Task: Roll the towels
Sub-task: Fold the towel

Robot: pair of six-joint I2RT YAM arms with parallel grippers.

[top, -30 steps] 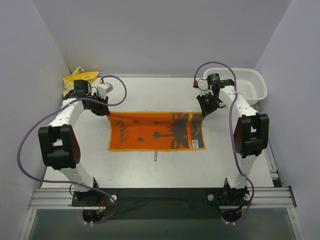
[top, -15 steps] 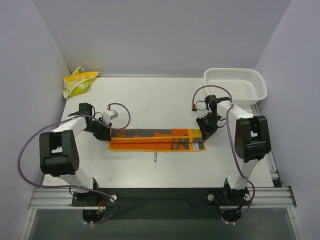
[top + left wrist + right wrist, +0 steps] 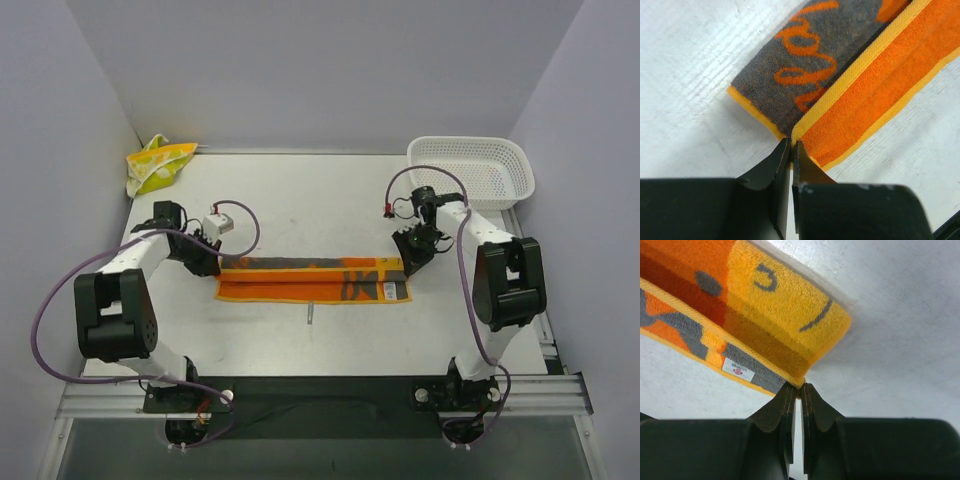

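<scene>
The orange towel [image 3: 310, 280] lies on the white surface [image 3: 320, 200], just nearer the arm bases than its centre, as a long narrow strip running left to right. It is folded lengthwise: the far long edge is turned over toward the near side, so a grey-backed band with orange script lies on top of the orange face. A strip of that face shows along the near edge.

Left end effector [image 3: 791, 150]: the fingers are pressed together on the yellow hem at the left end of the strip, at the point where the grey folded layer meets the orange layer. The held hem is raised off the surface beyond the fingertips.

Right end effector [image 3: 799, 390]: the fingers are closed on the right-hand corner of the folded layer, with only a thin slit between them. The folded edge bulges upward at this corner. A small white label [image 3: 738, 370] is sewn on the lower layer, near the grip.

The yellow towel [image 3: 158, 165], printed in lime green, lies bunched in the far left corner of the surface, well apart from both arms. A white mesh basket [image 3: 520, 185] stands in the far right corner. A small grey pin-like item [image 3: 311, 313] lies on the surface just in front of the orange towel; its identity cannot be determined.
</scene>
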